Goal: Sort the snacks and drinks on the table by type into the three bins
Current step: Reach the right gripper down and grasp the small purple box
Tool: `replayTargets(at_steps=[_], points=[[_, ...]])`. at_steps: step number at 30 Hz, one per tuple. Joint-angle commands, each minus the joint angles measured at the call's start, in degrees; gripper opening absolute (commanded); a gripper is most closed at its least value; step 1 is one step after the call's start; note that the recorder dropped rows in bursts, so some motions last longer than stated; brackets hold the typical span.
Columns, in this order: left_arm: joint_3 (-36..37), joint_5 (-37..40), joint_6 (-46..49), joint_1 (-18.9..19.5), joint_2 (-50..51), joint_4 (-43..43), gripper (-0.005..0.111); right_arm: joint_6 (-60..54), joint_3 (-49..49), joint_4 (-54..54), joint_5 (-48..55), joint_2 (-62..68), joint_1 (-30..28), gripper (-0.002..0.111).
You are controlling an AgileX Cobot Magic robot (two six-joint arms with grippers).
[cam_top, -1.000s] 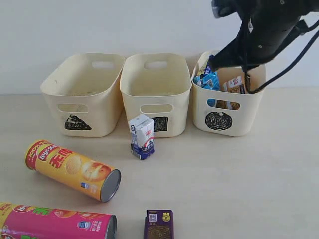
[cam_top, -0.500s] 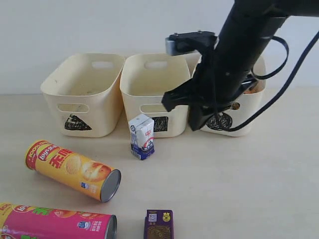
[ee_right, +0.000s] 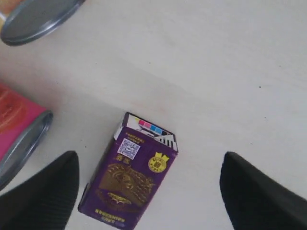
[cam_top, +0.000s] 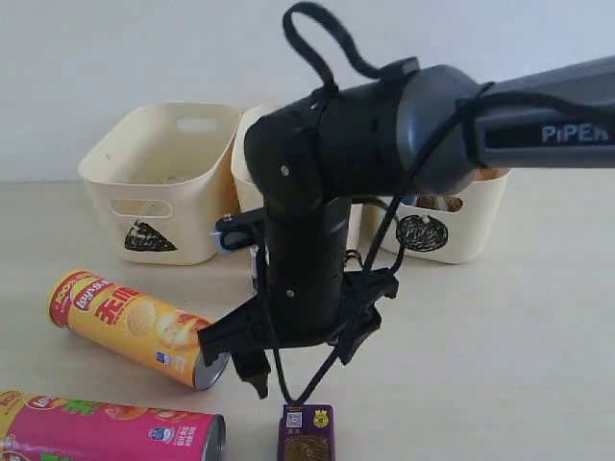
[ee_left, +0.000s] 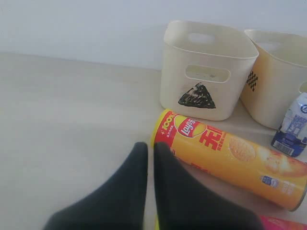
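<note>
**Desk:** Where is the purple drink, and which way does it lie?

**Photographer:** The dark purple carton lies flat on the pale tabletop, at the front edge of the exterior view. Its long axis runs front to back, with the QR code and gold seal at the end nearer the bins. The gold print below them is too fine to read.

**Desk:** And the right gripper?

**Photographer:** The right gripper hangs over that carton, its jaws spread wide with one finger on either side, gripping nothing. The grey arm above it reads "PIPER".

**Desk:** The left one?

**Photographer:** The left gripper has its jaws drawn almost together and empty, near the yellow-orange tube.

**Desk:** How do the tubes lie?

**Photographer:** Both are on their sides. In the exterior view the yellow-orange tube runs diagonally, red-banded end back left, metal end front right. Its label reads "Lay's" and "100%", with large Chinese characters. The magenta tube lies along the front edge, its metal end pointing right toward the purple carton. It appears to carry the same brand.

**Desk:** Anything else?

**Photographer:** The white and blue carton stands upright before the square-marked bin. That bin sits between the triangle bin and the circle bin
</note>
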Motion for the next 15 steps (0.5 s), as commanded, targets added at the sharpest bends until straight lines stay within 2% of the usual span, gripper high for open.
replayTargets(at_steps=[1, 6, 8, 15], points=[[0.22, -0.18, 0.11, 0.07, -0.2, -0.23, 0.004, 3.82, 1.77, -2.35, -1.59, 1.51, 2.38, 0.072], [0.22, -0.18, 0.11, 0.07, -0.2, -0.23, 0.004, 6.87, 10.17, -2.1, -9.22, 1.51, 2.67, 0.072], [0.22, -0.18, 0.11, 0.07, -0.2, -0.23, 0.004, 6.62, 14.26, 1.28, -14.54, 1.51, 2.67, 0.072], [0.22, -0.18, 0.11, 0.07, -0.2, -0.23, 0.004, 6.21, 17.25, 2.23, -16.66, 1.51, 2.67, 0.071]])
